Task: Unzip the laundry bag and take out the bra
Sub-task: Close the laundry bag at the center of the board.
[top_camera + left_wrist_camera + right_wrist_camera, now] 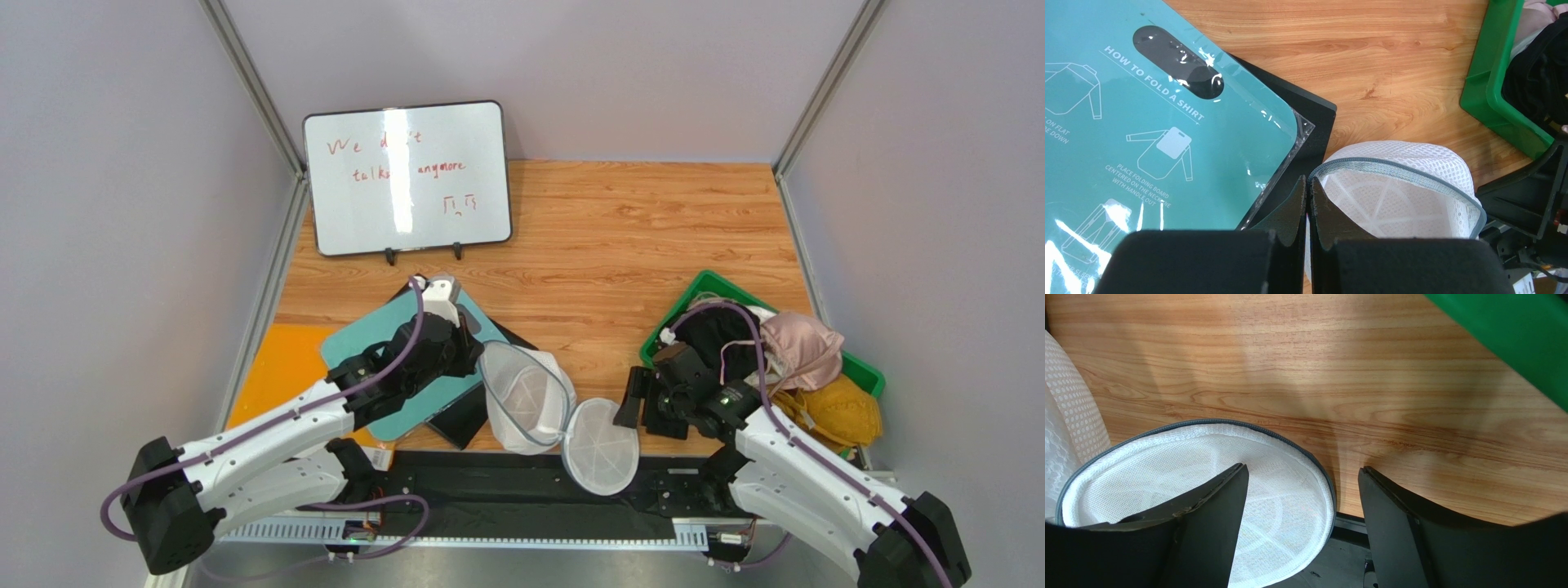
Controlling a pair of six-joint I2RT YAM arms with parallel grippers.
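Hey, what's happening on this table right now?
Two robot arms are working on a white mesh laundry bag. It lies unzipped and looks empty, its lid flap flopped open. The left hand is closed at the bag's rim; the right hand hangs open over the flap. A pinkish bra lies in the green bin.

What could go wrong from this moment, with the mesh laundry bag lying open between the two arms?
The right fingers stand open over the lid flap's edge; closing there could snag the flap and drag the laundry bag. The left fingers are shut at the bag's rim, whether on mesh is unclear; pulling back might tip it. The bra sits high at the green bin's edge and could slide off.
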